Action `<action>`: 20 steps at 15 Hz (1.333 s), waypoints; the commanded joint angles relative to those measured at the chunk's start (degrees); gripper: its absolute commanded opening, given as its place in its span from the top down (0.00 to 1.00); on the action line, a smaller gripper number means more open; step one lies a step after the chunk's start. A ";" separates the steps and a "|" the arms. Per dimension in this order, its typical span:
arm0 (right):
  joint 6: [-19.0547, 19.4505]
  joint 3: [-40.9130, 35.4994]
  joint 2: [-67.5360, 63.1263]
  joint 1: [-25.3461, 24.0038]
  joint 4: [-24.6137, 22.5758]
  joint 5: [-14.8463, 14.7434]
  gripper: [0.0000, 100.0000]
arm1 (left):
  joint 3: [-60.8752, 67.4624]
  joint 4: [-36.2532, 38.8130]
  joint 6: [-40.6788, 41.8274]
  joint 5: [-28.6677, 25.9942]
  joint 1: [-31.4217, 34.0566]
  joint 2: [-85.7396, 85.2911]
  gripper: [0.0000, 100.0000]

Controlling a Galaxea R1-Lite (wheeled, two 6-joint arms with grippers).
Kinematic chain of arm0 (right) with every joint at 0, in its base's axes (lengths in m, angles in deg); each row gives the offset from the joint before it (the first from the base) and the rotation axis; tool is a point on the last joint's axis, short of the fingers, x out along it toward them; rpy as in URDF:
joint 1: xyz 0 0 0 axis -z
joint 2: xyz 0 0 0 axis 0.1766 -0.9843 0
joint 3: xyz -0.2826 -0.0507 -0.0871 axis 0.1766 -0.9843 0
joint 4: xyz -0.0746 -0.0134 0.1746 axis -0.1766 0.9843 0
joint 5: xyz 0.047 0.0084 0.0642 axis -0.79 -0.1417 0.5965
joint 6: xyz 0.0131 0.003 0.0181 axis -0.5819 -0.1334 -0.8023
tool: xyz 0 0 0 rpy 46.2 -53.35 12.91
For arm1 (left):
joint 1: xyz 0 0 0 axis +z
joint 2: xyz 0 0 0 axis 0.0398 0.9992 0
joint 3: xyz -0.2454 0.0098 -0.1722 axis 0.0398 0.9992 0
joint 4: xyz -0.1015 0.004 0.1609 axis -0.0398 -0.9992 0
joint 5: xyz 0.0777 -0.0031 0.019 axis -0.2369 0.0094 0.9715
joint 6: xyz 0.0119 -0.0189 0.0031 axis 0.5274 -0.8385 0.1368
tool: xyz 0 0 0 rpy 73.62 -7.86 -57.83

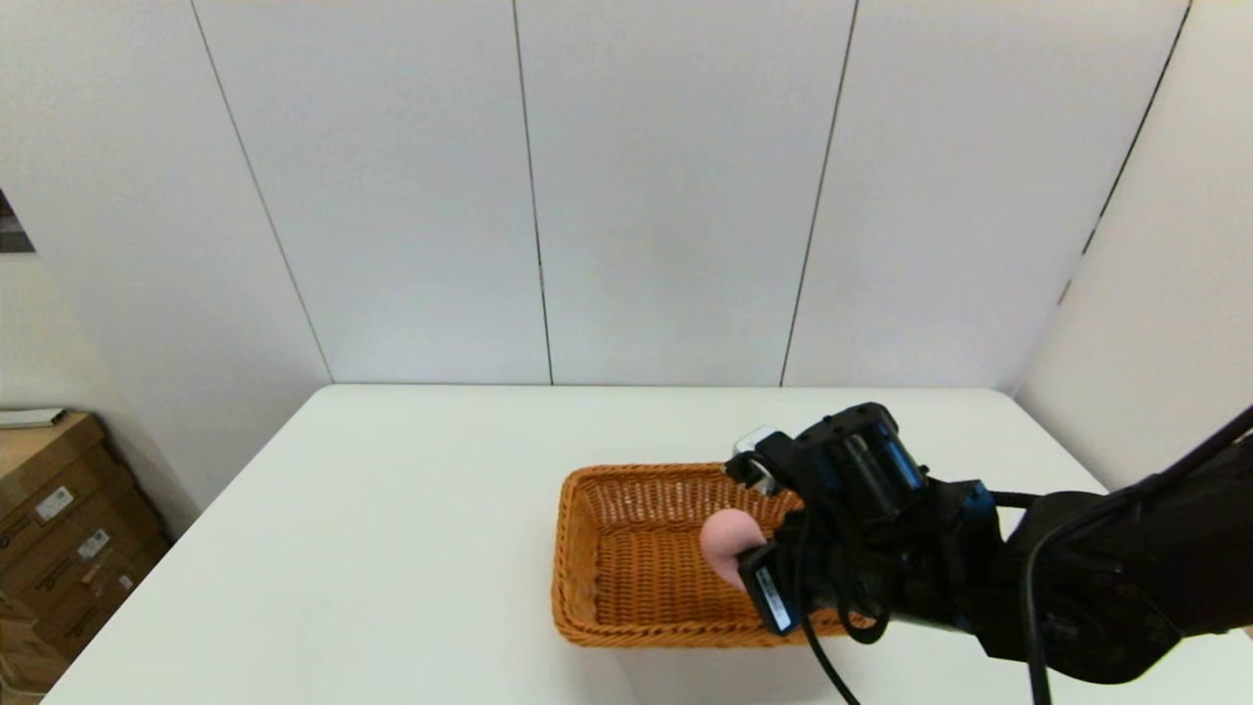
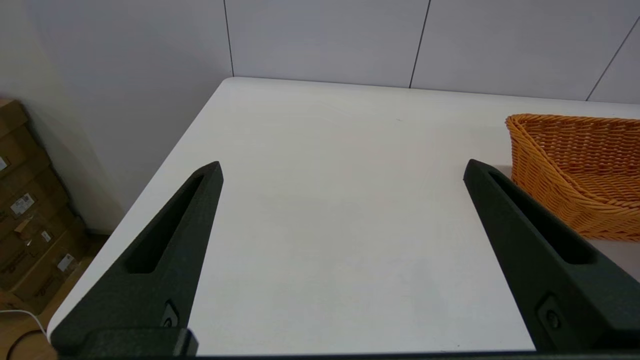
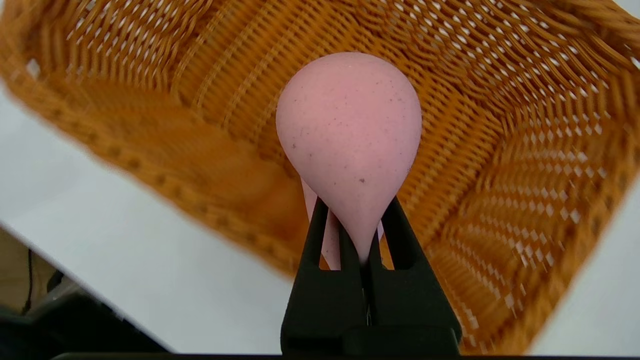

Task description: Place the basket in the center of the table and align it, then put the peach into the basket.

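The orange-brown wicker basket (image 1: 636, 558) (image 2: 580, 170) (image 3: 500, 150) sits on the white table (image 1: 392, 529) a little right of its middle. My right gripper (image 1: 749, 548) (image 3: 357, 220) hangs over the basket's right half, shut on the pink peach (image 1: 729, 541) (image 3: 350, 135), squeezing its lower part so that it bulges above the fingers (image 3: 315, 235). The peach hangs above the basket's woven floor. No leaf shows. My left gripper (image 2: 340, 170) is open over bare table left of the basket, holding nothing; it is out of the head view.
Cardboard boxes (image 1: 59, 529) (image 2: 25, 215) are stacked on the floor beyond the table's left edge. White wall panels stand behind the table's far edge. Bare tabletop (image 2: 325, 210) stretches left of the basket.
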 commanded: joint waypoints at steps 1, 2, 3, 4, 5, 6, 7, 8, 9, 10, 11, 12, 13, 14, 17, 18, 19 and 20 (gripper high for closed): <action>-0.78 2.12 -4.25 0.09 -0.04 -0.19 0.00 | 0.00 0.19 -0.04 0.02 -0.02 -0.01 0.00; -0.78 2.30 -4.17 0.26 -0.04 -0.28 0.00 | 0.00 0.02 -0.13 0.02 -0.02 -0.01 0.00; -1.92 2.38 -3.99 0.35 -0.13 -0.28 0.00 | 0.00 0.02 -0.13 0.11 -0.02 -0.01 0.00; -2.80 2.38 -3.73 0.35 -0.13 -0.36 0.00 | 0.00 0.02 -0.13 0.02 -0.02 -0.01 0.00; -2.98 2.38 -3.29 0.35 -0.13 -0.36 0.00 | 0.00 0.02 -0.13 0.02 -0.02 -0.01 0.00; -3.06 2.21 -2.67 0.35 -0.13 -0.36 0.00 | 0.00 0.02 -0.13 0.02 -0.02 -0.01 0.00; -3.06 2.03 -1.79 0.44 -0.13 -0.45 0.00 | 0.00 0.02 -0.13 0.02 -0.02 -0.01 0.00; -3.15 1.86 -0.39 0.44 -0.13 -0.45 0.00 | 0.00 0.02 -0.13 0.11 -0.02 -0.01 0.00; -3.15 1.51 1.99 0.53 -0.04 -0.45 0.00 | 0.00 0.02 -0.22 0.11 -0.02 -0.01 0.00; -3.15 0.89 4.27 0.79 -0.13 -0.63 0.00 | 0.00 0.02 -0.13 0.11 -0.02 -0.01 0.00; -3.15 0.19 7.35 1.06 -0.04 -1.33 0.00 | 0.00 0.02 -0.22 0.02 -0.02 -0.01 0.00; -3.15 -0.87 10.16 1.50 -0.04 -2.03 0.00 | 0.00 0.02 -0.22 0.11 -0.02 -0.01 0.00; -2.89 -2.63 15.43 2.11 -0.04 -3.44 0.00 | 0.00 0.02 -0.22 0.11 -0.02 -0.01 0.00; -2.89 -4.12 20.79 2.29 0.22 -5.73 0.00 | 0.00 0.19 -0.22 0.11 -0.02 -0.01 0.00; 1.24 -11.33 37.49 4.48 0.57 -11.70 0.00 | 0.00 0.02 -0.22 0.11 -0.02 -0.01 0.00; 4.23 -14.58 41.98 7.65 0.48 -11.70 0.00 | 0.00 0.02 -0.22 0.11 -0.02 -0.01 0.00; 6.95 -18.45 47.07 10.37 0.13 -11.79 0.00 | 0.00 0.19 -0.22 0.11 -0.02 -0.01 0.00; 9.15 -21.70 53.31 12.92 0.75 -11.35 0.00 | 0.00 0.19 -0.22 0.11 -0.02 -0.01 0.00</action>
